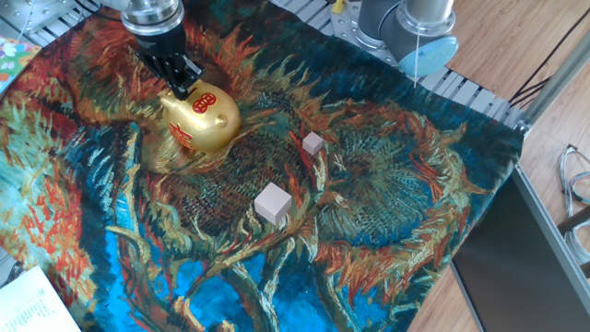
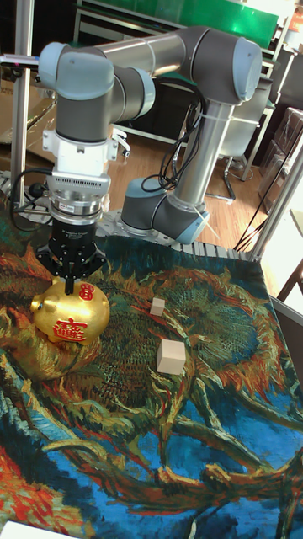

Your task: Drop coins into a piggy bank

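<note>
The piggy bank (image 1: 205, 122) (image 2: 69, 317) is shiny gold with red markings and stands upright on the painted cloth at the back left. My gripper (image 1: 182, 90) (image 2: 70, 285) points straight down, and its black fingertips rest on the top of the bank's back. The fingers are drawn together into a narrow point. No coins show in either view, and whether anything is pinched between the tips is hidden.
A small pale wooden cube (image 1: 312, 143) (image 2: 157, 306) and a larger one (image 1: 273, 203) (image 2: 171, 355) lie on the cloth (image 1: 396, 203) to the right of the bank. The arm's base (image 1: 406, 23) stands at the back right. White paper (image 1: 28, 304) lies at the front left corner.
</note>
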Motion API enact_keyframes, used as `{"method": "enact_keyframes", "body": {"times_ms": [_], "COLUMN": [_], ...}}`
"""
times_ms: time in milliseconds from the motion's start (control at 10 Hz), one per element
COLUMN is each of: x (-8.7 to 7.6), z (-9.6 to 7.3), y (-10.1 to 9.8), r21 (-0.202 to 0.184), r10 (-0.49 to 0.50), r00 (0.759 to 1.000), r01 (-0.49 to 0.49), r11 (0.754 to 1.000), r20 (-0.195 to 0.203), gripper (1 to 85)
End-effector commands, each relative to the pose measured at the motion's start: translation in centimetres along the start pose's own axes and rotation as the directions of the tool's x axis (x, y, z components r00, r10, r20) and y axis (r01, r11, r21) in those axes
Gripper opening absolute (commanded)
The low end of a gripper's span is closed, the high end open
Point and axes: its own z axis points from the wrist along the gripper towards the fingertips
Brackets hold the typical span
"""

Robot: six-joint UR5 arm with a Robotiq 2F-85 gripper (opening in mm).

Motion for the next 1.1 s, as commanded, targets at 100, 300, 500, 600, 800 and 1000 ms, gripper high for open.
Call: {"method": "enact_keyframes", "body": {"times_ms": [100,300,500,600,800,1000], "x": [0.2,0.3,0.1,0.1,-0.1,-0.4], "z": [0.3,0.3,0.2,0.2,0.0,-1.0], "y": [0.1,-0.1,1.0,0.9,1.1,1.9], "r21": [-0.011,-0.002,-0.048,-0.044,-0.044,-0.034], "r10": [0.012,0.024,-0.005,-0.006,-0.010,-0.008], "r00": [1.000,1.000,1.000,1.000,1.000,1.000], "r01": [-0.012,-0.024,0.006,0.006,0.011,0.008], "r11": [1.000,1.000,0.999,0.999,0.999,0.999], "r20": [0.014,0.008,0.020,0.017,0.019,0.014], "gripper": [1.3,2.3,47.3,47.3,47.3,46.3]}}
